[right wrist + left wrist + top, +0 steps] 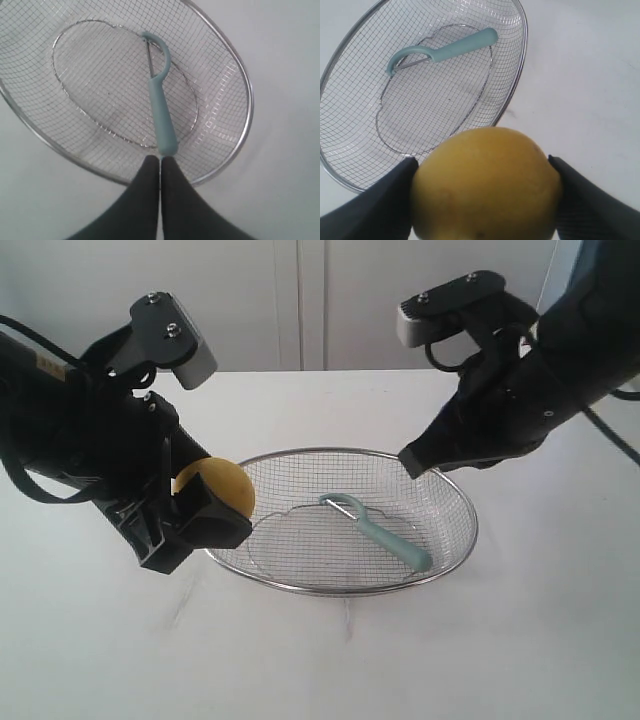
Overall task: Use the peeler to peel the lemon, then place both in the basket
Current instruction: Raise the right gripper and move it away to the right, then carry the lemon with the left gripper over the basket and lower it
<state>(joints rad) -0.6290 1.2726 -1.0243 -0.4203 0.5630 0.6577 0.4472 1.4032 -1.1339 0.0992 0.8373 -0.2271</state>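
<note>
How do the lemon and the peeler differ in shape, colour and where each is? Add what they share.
The lemon is round and yellow; the peeler is slim and pale teal. The lemon is clamped in the left gripper; the peeler lies loose in the basket. Both are far smaller than the basket.

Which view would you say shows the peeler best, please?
The right wrist view: the peeler lies whole and large in the basket. The left wrist view shows it whole but smaller; the exterior view, smaller still.
</note>
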